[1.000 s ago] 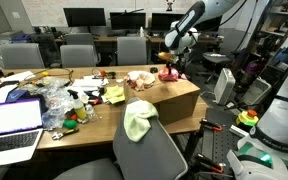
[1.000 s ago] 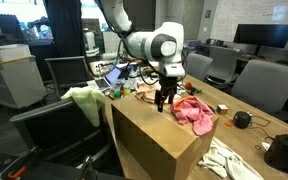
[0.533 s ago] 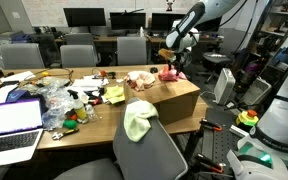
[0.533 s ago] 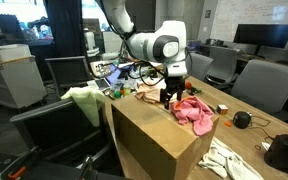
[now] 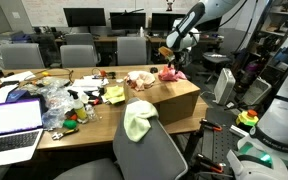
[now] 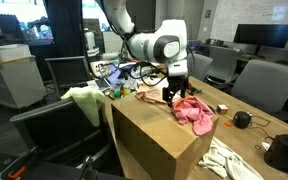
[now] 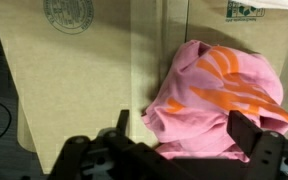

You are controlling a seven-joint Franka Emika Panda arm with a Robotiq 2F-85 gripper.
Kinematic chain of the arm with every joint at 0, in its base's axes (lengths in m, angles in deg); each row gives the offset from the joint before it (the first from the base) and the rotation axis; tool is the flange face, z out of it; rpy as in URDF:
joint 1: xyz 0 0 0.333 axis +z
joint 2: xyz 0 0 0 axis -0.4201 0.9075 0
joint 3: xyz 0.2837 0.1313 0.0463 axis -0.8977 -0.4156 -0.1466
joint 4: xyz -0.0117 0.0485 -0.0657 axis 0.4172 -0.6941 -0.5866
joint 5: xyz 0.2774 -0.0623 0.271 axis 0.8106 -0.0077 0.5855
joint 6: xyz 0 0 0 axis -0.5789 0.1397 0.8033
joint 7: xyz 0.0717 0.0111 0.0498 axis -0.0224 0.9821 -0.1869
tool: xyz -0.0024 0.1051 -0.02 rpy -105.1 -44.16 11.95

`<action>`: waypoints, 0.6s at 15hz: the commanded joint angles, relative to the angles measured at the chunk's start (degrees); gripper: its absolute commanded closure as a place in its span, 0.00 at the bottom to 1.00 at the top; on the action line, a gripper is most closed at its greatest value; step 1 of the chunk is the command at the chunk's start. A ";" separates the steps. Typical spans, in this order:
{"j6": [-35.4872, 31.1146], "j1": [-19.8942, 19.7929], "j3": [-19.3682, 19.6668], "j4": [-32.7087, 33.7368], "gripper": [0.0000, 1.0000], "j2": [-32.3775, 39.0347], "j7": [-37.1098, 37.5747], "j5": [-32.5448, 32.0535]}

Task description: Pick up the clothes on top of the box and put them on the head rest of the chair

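Observation:
A pink garment [image 7: 219,95] with orange marks lies crumpled on top of the brown cardboard box [image 7: 74,80]. My gripper [image 7: 187,130] is open just above it, fingers [image 7: 252,128] either side of its near edge, holding nothing. In both exterior views the gripper [image 5: 174,62] [image 6: 174,93] hangs over the pink garment [image 5: 168,73] [image 6: 192,110] at the far end of the box [image 5: 179,98] [image 6: 159,140]. A peach garment [image 5: 140,78] lies beside it on the box. A pale yellow-green garment [image 5: 138,120] [image 6: 84,100] drapes the head rest of the grey chair [image 5: 159,152].
A long wooden table [image 5: 79,125] carries a laptop [image 5: 12,120], clear plastic bags [image 5: 52,100] and small clutter. Grey chairs [image 5: 79,52] stand behind it. A white cloth [image 6: 229,160] and black devices [image 6: 284,150] lie on the table past the box.
The open gripper has shifted a little along the box top toward the pink garment. The garments have not moved.

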 commanded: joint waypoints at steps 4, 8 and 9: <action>-0.36 -0.15 -0.62 4.22 0.00 3.34 0.17 1.05; 0.79 -1.19 -0.68 7.60 0.00 5.78 -0.63 1.74; 1.27 -1.72 -0.89 8.53 0.00 6.45 -1.14 2.09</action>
